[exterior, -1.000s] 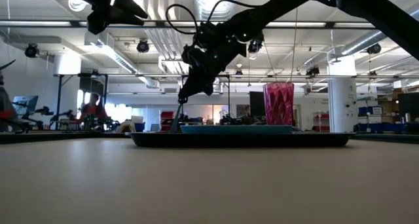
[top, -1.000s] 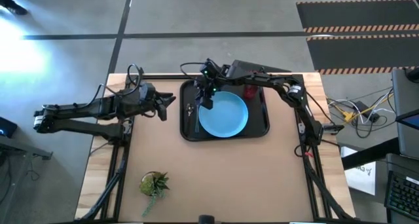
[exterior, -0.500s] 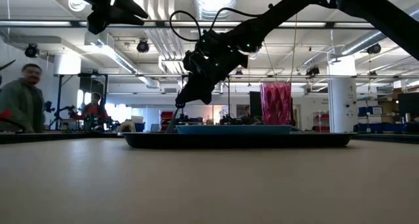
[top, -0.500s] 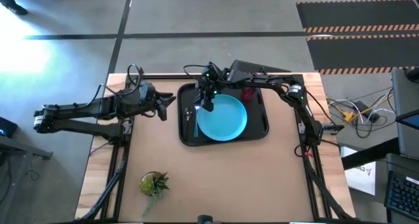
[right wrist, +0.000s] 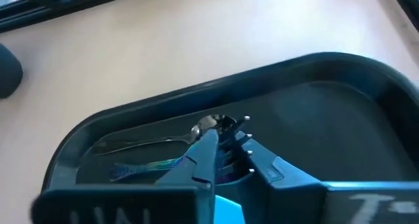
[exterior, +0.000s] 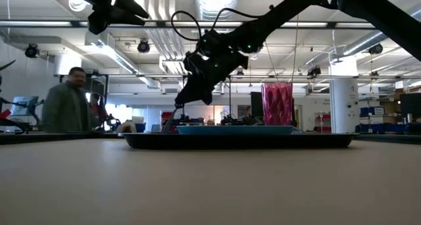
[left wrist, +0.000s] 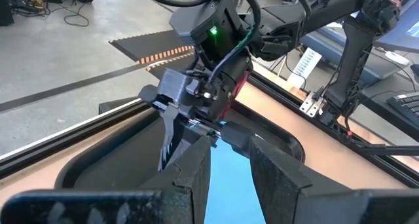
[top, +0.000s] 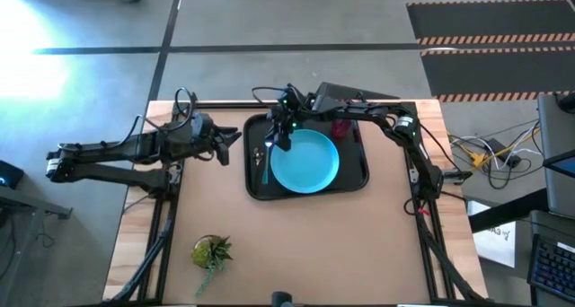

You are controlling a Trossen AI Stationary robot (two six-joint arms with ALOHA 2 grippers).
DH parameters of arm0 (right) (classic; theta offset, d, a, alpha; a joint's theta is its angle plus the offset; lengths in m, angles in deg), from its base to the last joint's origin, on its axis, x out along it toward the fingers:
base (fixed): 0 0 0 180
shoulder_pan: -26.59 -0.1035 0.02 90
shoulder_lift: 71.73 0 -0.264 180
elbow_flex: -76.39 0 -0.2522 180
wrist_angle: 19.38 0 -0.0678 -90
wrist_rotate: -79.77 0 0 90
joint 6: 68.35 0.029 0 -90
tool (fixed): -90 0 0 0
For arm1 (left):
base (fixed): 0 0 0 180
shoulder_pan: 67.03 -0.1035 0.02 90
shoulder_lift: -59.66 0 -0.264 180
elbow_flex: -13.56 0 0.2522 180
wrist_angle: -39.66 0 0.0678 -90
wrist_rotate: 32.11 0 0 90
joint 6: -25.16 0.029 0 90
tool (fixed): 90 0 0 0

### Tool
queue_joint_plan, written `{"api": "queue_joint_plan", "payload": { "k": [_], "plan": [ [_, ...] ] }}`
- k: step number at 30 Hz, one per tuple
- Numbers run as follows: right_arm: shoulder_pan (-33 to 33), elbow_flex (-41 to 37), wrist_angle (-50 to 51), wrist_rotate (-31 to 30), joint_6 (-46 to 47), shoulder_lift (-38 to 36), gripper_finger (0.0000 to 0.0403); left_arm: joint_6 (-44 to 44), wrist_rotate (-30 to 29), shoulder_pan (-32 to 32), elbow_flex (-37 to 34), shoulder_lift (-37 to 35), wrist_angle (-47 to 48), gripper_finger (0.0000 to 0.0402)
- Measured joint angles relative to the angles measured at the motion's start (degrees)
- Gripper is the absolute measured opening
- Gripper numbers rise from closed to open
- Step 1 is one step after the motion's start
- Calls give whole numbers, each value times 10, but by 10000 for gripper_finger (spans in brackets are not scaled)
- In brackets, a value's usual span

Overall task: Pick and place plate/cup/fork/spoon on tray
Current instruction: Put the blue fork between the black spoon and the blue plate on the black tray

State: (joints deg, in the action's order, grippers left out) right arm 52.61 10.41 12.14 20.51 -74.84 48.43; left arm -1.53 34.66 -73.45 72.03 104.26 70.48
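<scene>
The black tray (top: 358, 183) lies mid-table and holds the light-blue plate (top: 307, 161). The dark-red cup (top: 343, 126) stands upright at the tray's far side. The spoon (top: 267, 171) lies left of the plate, its bowl (right wrist: 141, 169) in the right wrist view. My right gripper (top: 277, 144) reaches down into the tray's left part, shut on the thin fork (right wrist: 157, 143). My left gripper (top: 234, 138) hovers open just left of the tray. My right gripper pinches the fork, near its tines, between its fingertips. The fingers slant down from the far right. The fork (exterior: 170, 122) slopes down from the fingers, and its other end (right wrist: 105, 147) is down by the tray floor beside the spoon.
A small green potted plant (top: 211, 251) stands near the table's front left. A person (exterior: 68, 106) walks in the room behind the table. Bare tabletop lies in front of the tray.
My right gripper has moved a little toward the table's left edge, low inside the tray. The tray, with plate and cup, has slid slightly left with it. A person has walked into the background.
</scene>
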Motion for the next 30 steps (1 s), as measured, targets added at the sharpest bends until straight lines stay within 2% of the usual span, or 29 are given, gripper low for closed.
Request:
{"api": "queue_joint_plan", "payload": {
  "k": [7, 12, 30],
  "plan": [
    [0, 1, 32, -1, -8, 0, 90, -2, 0, 0, 0, 0, 0, 89],
    [0, 1, 27, 0, -11, 0, 114, -1, 0, 0, 0, 0, 0, 89],
    [0, 4, 7, -7, -11, -10, 130, -1, 0, 0, 0, 3, 0, 89]
  ]
}}
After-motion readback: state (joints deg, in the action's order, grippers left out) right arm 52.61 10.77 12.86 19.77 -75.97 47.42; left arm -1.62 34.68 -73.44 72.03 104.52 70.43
